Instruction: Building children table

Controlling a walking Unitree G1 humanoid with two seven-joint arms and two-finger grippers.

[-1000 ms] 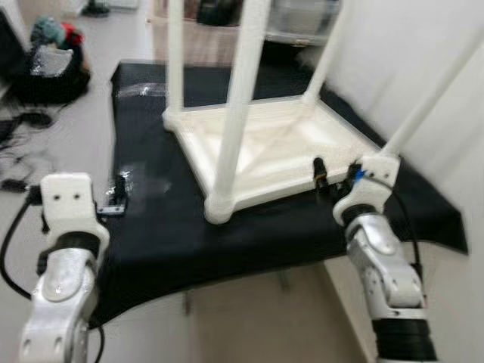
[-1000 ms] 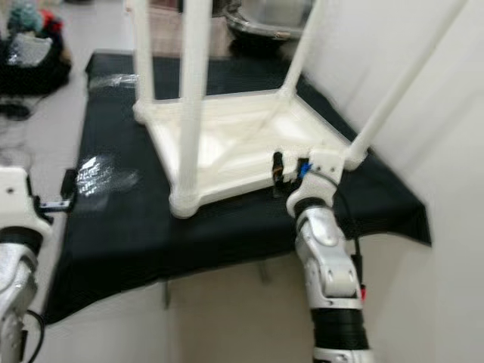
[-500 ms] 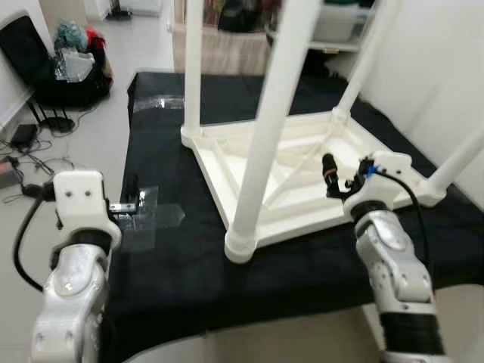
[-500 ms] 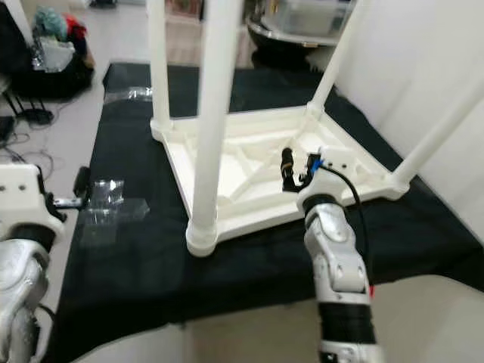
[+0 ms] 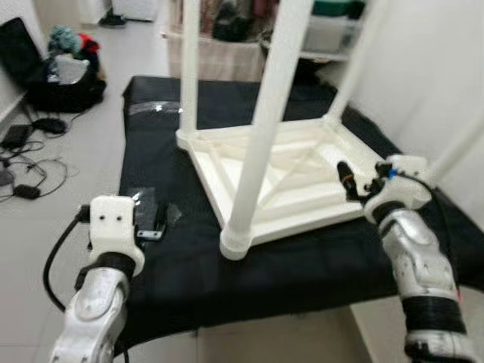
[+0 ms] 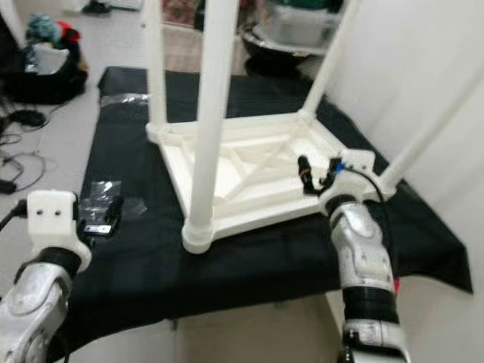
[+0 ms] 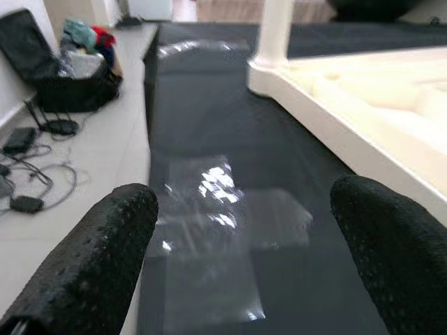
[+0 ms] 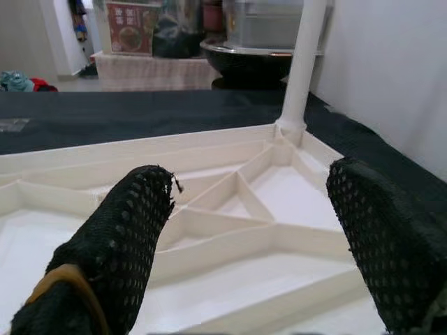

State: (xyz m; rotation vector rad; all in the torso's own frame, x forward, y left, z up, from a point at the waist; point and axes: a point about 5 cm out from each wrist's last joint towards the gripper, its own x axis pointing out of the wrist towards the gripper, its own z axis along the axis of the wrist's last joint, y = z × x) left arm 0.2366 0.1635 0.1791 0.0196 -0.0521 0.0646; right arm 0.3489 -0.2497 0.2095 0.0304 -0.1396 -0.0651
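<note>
The right tool point(image 8: 244, 230) is released, its two black fingers point(image 8: 115, 244) spread wide and hovering just above the ribbed underside of the upturned white plastic children's table point(image 5: 280, 174), near that table's right edge. The table lies top-down on a desk covered with black cloth point(image 5: 302, 265), its round white legs point(image 5: 261, 128) standing upward ahead of the tool. The left tool point(image 7: 244, 230) is also released, fingers apart, held over the cloth's left side above strips of clear tape, well apart from the table. Beyond it, cables point(image 5: 30, 170) and a dark bag point(image 5: 57, 72) sit on the floor.
</note>
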